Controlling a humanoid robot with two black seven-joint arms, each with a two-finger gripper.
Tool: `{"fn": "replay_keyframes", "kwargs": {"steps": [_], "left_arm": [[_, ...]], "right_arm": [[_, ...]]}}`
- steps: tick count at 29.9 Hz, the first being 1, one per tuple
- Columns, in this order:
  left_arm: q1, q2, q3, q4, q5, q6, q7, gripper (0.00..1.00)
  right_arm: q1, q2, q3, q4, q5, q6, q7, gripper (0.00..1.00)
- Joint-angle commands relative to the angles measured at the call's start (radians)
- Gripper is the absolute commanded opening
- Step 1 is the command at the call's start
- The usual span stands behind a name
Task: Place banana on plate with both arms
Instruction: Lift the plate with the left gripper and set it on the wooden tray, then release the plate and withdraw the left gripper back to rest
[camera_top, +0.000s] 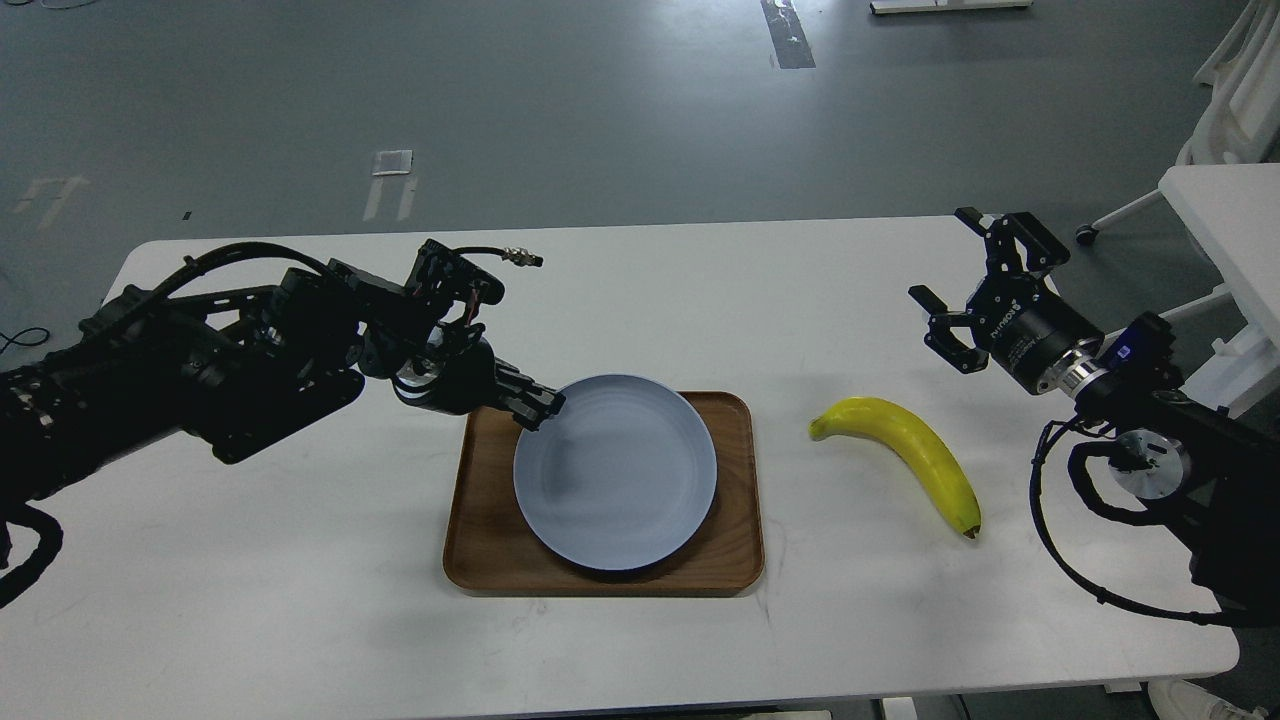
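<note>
1. Clearly, the right gripper (962, 290) at right of frame gapes wide, empty.
2. The left gripper (535, 402) is at the plate (615, 472) rim, upper left.
3. The banana (905, 455) lies on the table (300, 560), right of the tray (480, 540).

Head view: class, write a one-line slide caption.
Left tool at plate rim on tray; open right tool above banana on table.

The banana (905, 450) lies alone on the white table (300, 620), bare tabletop all round it; nothing stands between it and the right gripper (950, 285) at its one o'clock. Toward nine o'clock, the wooden tray (480, 540) rim rises between banana and plate (615, 470). The left gripper (535, 405) crowds the plate's ten o'clock edge; the rest of the plate's face is open.
</note>
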Motion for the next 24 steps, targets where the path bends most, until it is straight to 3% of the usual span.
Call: {"fn": "replay_keyframes", "kwargs": {"steps": [1, 3, 4, 7, 12, 19, 24], "left_arm": [[0.001, -0.004, 0.000, 0.004, 0.000, 0.000, 0.000, 0.28], [0.003, -0.004, 0.000, 0.004, -0.002, 0.000, 0.000, 0.42], [0.003, -0.004, 0.000, 0.004, -0.005, 0.000, 0.000, 0.59], [0.001, -0.005, -0.002, 0.002, -0.008, 0.000, -0.002, 0.96], [-0.013, 0.013, -0.032, -0.001, -0.188, 0.000, -0.009, 0.98], [0.004, 0.163, -0.165, -0.001, -1.048, 0.000, -0.012, 0.98], [0.091, 0.295, -0.259, -0.001, -1.334, 0.000, -0.015, 0.98]], "right_arm": [[-0.002, 0.000, 0.000, 0.000, 0.000, 0.000, 0.000, 1.00], [-0.004, 0.000, 0.000, 0.000, 0.000, 0.000, 0.000, 1.00], [-0.004, 0.000, 0.000, 0.000, 0.000, 0.000, 0.000, 1.00], [-0.004, 0.000, 0.000, 0.000, 0.000, 0.000, 0.000, 1.00], [-0.004, 0.000, 0.000, 0.003, 0.000, 0.000, 0.000, 1.00], [-0.007, 0.003, -0.018, 0.003, -0.002, 0.000, 0.000, 1.00], [-0.007, 0.001, -0.024, 0.003, -0.002, 0.000, 0.000, 1.00]]}}
